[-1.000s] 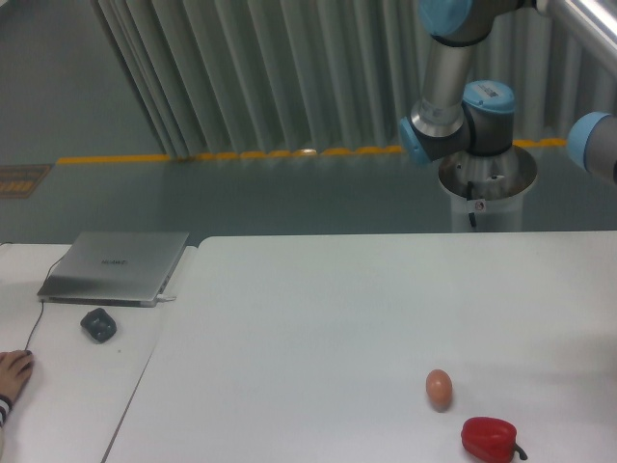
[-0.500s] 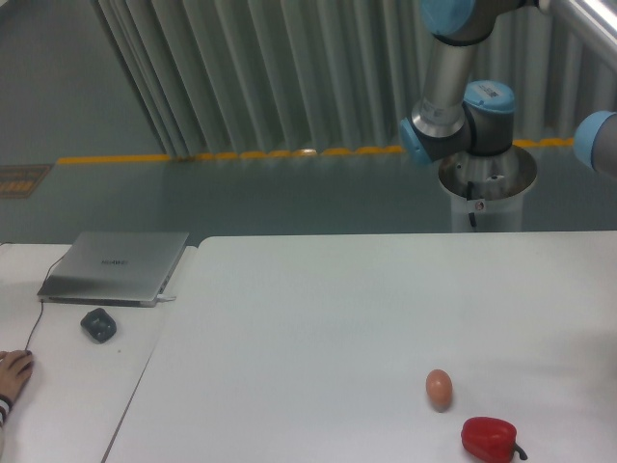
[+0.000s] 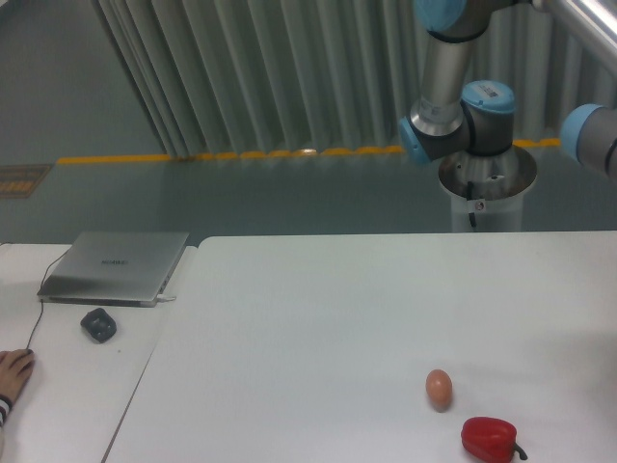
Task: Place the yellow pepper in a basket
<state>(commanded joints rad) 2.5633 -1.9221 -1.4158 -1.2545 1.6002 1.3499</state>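
Observation:
The yellow pepper is out of view, and so is the basket. Only the arm's base and joints (image 3: 461, 121) show at the back right, with a blue-capped joint (image 3: 590, 140) at the right edge. The gripper itself lies outside the frame. On the white table (image 3: 318, 318) a brown egg (image 3: 439, 389) lies near the front, and a red pepper (image 3: 490, 439) with a dark stem sits just right of it at the bottom edge.
A closed silver laptop (image 3: 118, 266) and a dark mouse (image 3: 98, 324) sit on a second table at the left. A person's hand (image 3: 12, 376) rests at the left edge. The robot pedestal (image 3: 486, 198) stands behind the table.
The blue-capped joint at the right edge has shifted slightly left and up. The egg and red pepper have not moved.

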